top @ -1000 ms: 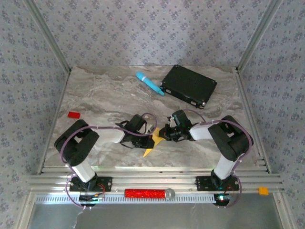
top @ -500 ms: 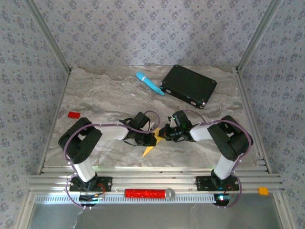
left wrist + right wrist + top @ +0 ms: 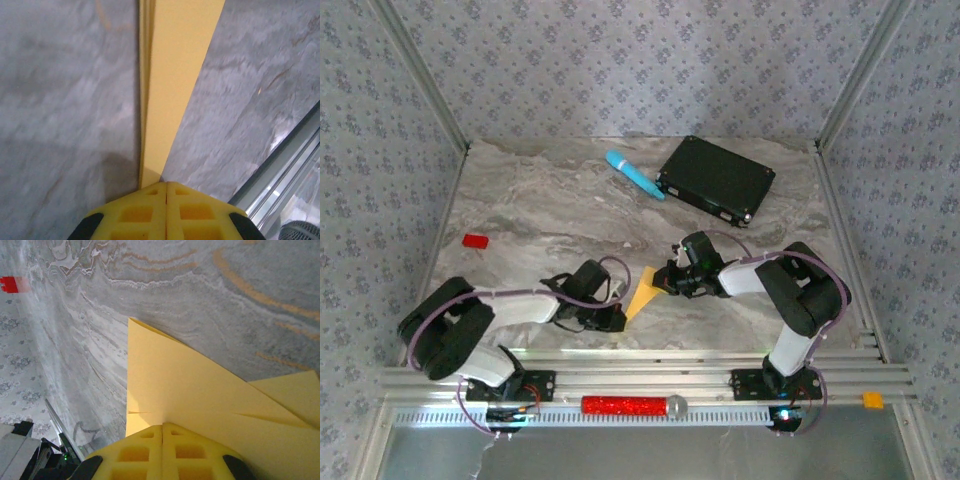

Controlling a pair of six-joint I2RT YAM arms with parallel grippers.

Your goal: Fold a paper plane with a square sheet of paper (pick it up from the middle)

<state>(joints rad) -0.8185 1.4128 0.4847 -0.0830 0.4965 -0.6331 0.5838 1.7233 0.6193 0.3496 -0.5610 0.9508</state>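
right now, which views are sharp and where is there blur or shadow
Top external: even light, sharp throughout. Left wrist: paper crisp, marble table soft, dark shadow by the paper's near end. Right wrist: table veins sharp, red block blurred at the top-left corner.

One paper plane (image 3: 642, 292), one box (image 3: 716, 179), one block (image 3: 474, 240).

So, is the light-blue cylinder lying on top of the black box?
No, the light-blue cylinder lies on the table, left of the black box.
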